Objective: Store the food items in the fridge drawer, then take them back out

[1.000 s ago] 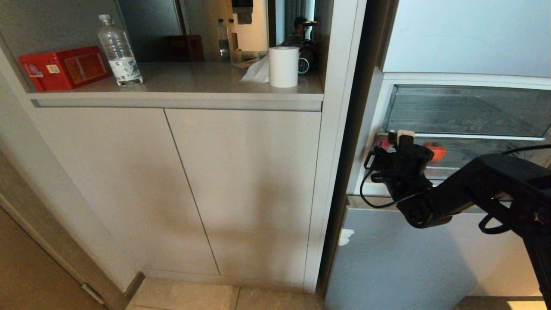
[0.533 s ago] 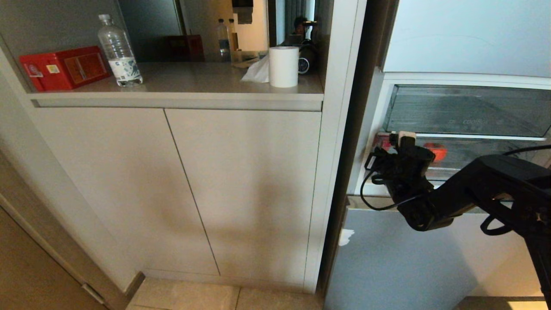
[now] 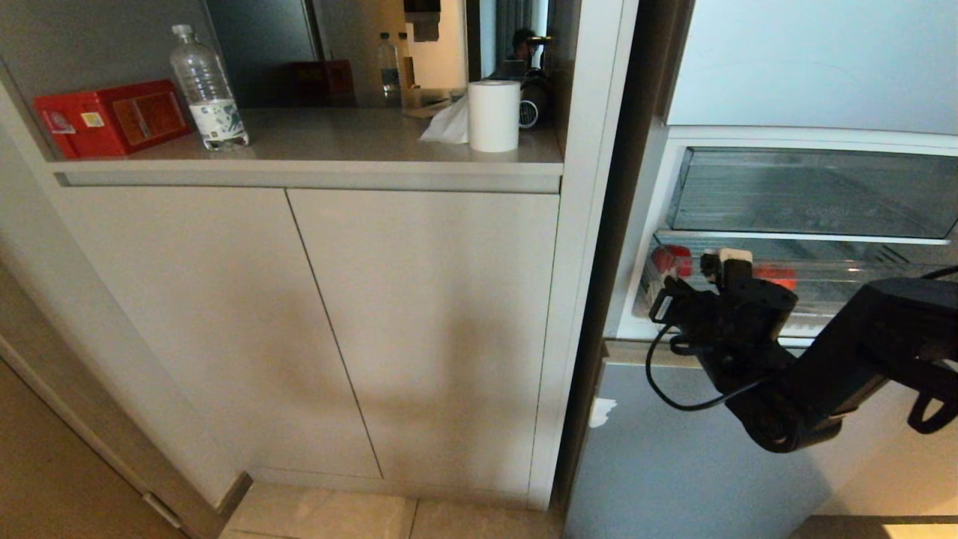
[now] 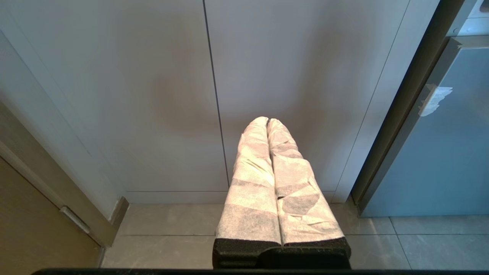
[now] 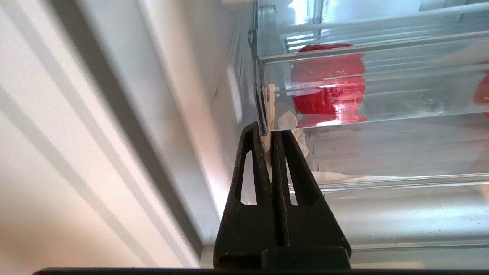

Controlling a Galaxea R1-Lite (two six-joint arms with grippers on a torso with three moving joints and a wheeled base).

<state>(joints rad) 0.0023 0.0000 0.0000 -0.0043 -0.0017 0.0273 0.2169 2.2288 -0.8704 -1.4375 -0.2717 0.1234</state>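
Note:
The fridge drawer [image 3: 853, 288] is a shallow clear tray under the taller clear drawer [image 3: 808, 191]. It holds both food items: a red one [image 3: 670, 260] at its left end and an orange-red one [image 3: 780, 275], half hidden behind my hand. My right gripper [image 3: 730, 260] is at the drawer's front left corner, shut, with the clear front edge pinched between its black tips. In the right wrist view the gripper [image 5: 269, 131] grips the drawer wall [image 5: 401, 95], with the red piece [image 5: 328, 84] just behind it. My left gripper [image 4: 267, 120] is shut and empty, hanging before the cabinet doors.
A grey fridge door panel [image 3: 673, 449] lies below the drawer. Left of the fridge, a white cabinet [image 3: 419, 322] bears a counter with a red box [image 3: 112, 116], a water bottle [image 3: 208, 90] and a paper roll [image 3: 492, 116]. Tiled floor [image 4: 172, 221] runs beneath.
My right gripper has moved to the right, towards me. The shallow drawer has slid out with it, carrying the two food items along.

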